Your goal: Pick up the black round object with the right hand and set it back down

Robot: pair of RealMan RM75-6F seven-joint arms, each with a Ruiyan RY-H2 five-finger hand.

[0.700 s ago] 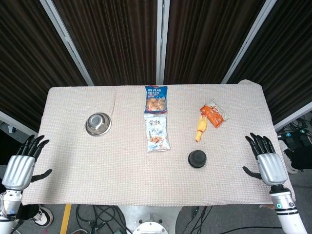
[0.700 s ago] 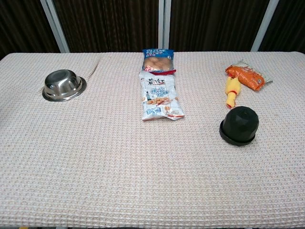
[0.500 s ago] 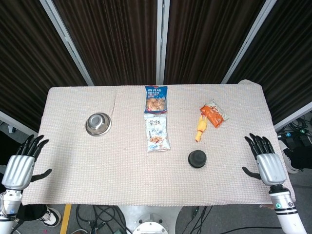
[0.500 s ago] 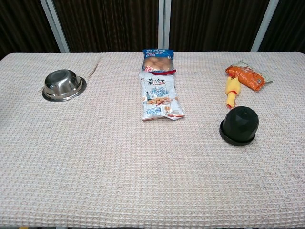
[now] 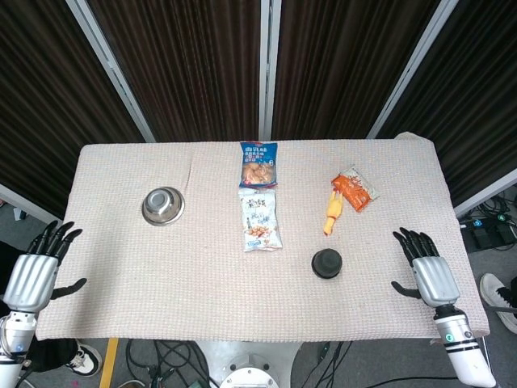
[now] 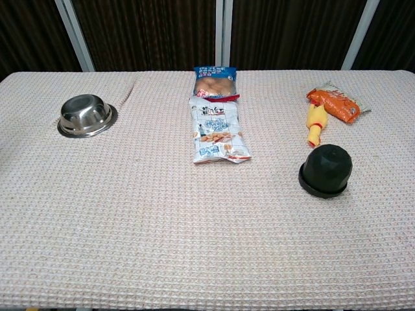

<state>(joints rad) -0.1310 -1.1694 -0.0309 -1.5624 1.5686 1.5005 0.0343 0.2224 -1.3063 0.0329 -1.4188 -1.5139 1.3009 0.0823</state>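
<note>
The black round object (image 5: 327, 263) (image 6: 325, 170) sits on the cloth-covered table (image 5: 161, 275), right of the middle and a little in front of it. My right hand (image 5: 424, 273) hovers over the table's right front part, to the right of the object and apart from it, fingers spread and holding nothing. My left hand (image 5: 34, 273) hangs off the table's left front corner, also spread and empty. The chest view shows neither hand.
A steel bowl (image 5: 163, 205) (image 6: 85, 115) stands at the left. Two snack bags (image 5: 258, 163) (image 5: 261, 220) lie in the middle. A yellow rubber chicken (image 5: 332, 212) (image 6: 315, 126) and an orange packet (image 5: 355, 188) (image 6: 334, 102) lie behind the black object.
My right hand has shifted left, inward over the table's right side, toward the black object. The left hand has barely moved. Nothing on the table has shifted.
</note>
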